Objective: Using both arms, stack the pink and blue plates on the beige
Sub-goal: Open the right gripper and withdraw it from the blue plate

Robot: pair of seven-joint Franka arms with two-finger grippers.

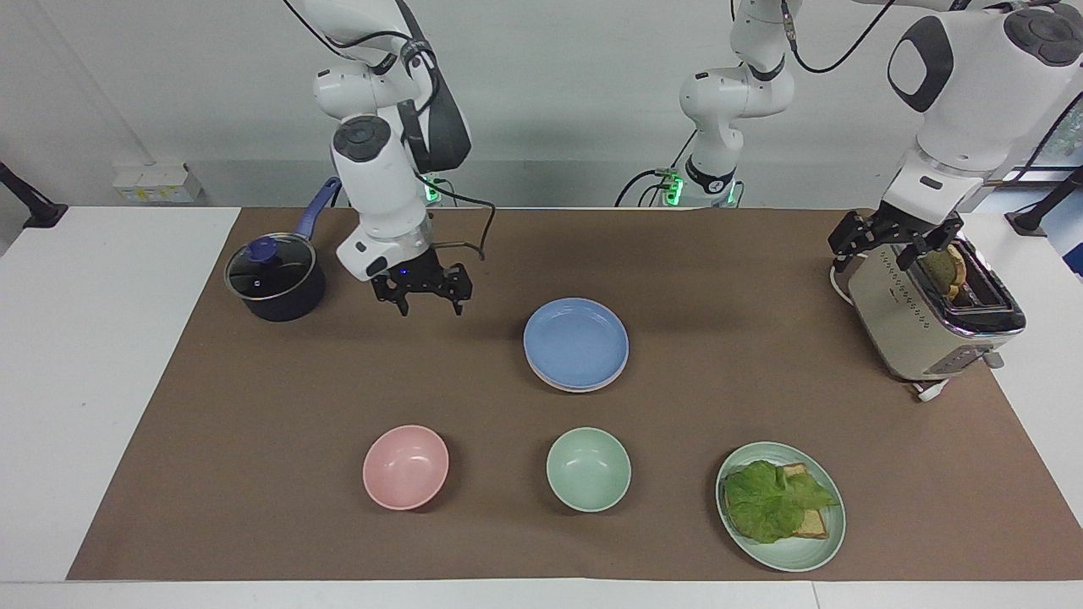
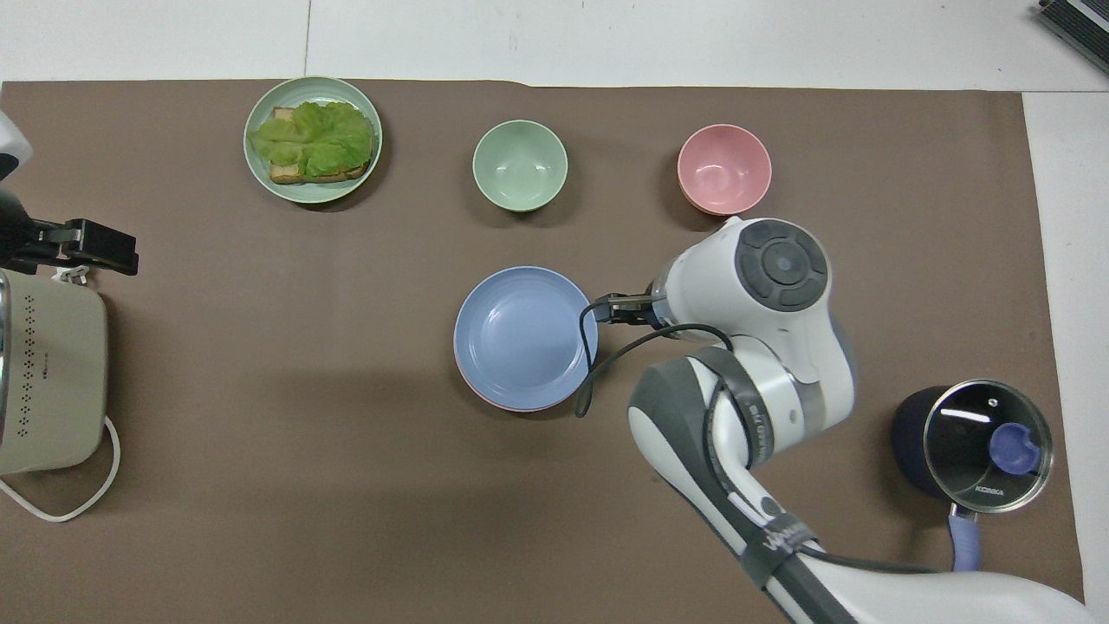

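The blue plate [image 1: 576, 342] [image 2: 526, 336] lies on top of a stack in the middle of the brown mat. Only a thin rim of the pink plate [image 2: 475, 394] shows under it. The beige plate is hidden beneath them. My right gripper [image 1: 427, 296] hangs open and holds nothing, raised over the mat between the pot and the stack; in the overhead view its own wrist covers it. My left gripper [image 1: 897, 241] [image 2: 87, 247] waits open over the toaster at the left arm's end of the table.
A dark pot with a glass lid [image 1: 275, 277] stands at the right arm's end. Farther from the robots sit a pink bowl [image 1: 405, 467], a green bowl [image 1: 588, 469] and a green plate with lettuce on toast [image 1: 780, 506]. The toaster [image 1: 931, 317] holds bread.
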